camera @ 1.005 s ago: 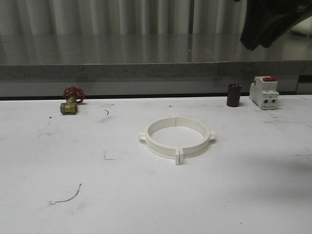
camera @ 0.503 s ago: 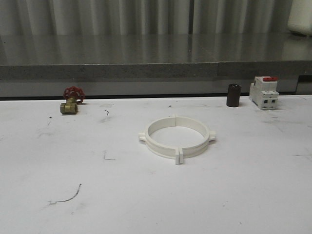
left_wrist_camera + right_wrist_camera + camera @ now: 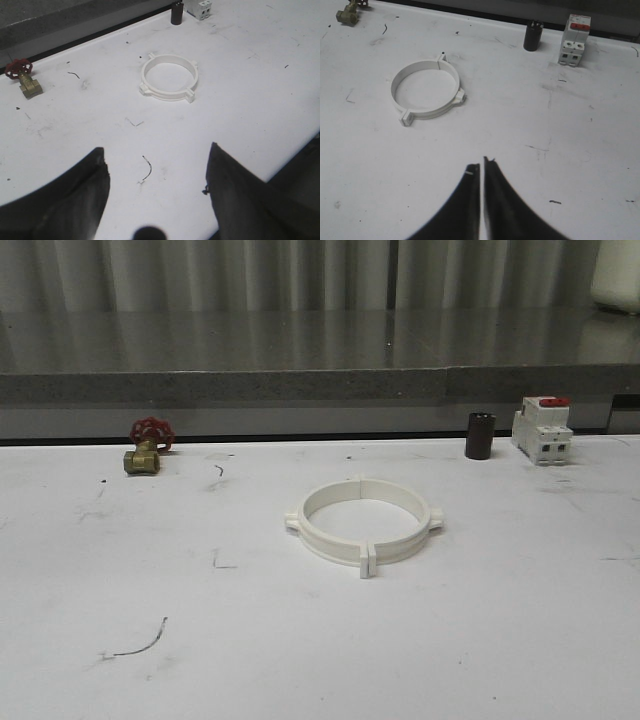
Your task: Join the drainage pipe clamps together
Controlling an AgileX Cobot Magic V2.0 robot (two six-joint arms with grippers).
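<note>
The two white drainage pipe clamps point(image 3: 362, 519) lie on the white table, their ends meeting so they form one closed ring with small tabs at the seams. The same ring point(image 3: 169, 77) appears in the left wrist view and the ring point(image 3: 425, 89) in the right wrist view. My left gripper point(image 3: 156, 152) hangs open above bare table, well short of the ring, with nothing between its fingers. My right gripper point(image 3: 481, 166) is shut on nothing, its fingers nearly touching, also apart from the ring.
A brass valve with a red handwheel point(image 3: 147, 445) sits at the back left. A dark cylinder point(image 3: 479, 435) and a white circuit breaker with a red top point(image 3: 541, 429) stand at the back right. A grey ledge point(image 3: 320, 385) runs behind the table.
A dark arm shape at the top right of the front view one second ago has gone out of view. The ring has not moved.
</note>
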